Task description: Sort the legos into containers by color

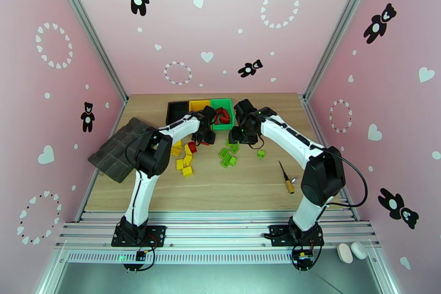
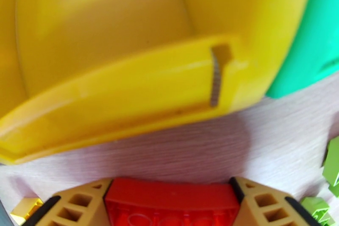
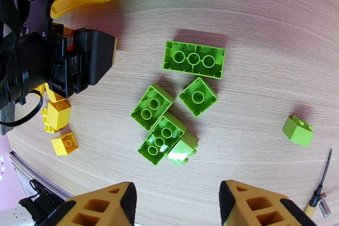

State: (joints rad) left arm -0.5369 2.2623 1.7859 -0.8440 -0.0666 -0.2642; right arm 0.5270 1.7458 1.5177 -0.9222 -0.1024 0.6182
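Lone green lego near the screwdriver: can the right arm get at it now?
Probably yes. The right gripper hangs open and empty near the green pile; the lone green lego lies apart, uncovered, the screwdriver clear of it.

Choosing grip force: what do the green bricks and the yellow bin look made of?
Green bricks: probably hard moulded plastic, glossy; light glints on their sharp edges. Yellow bin: apparently plastic too, smooth and slightly shiny, with a moulded rim.
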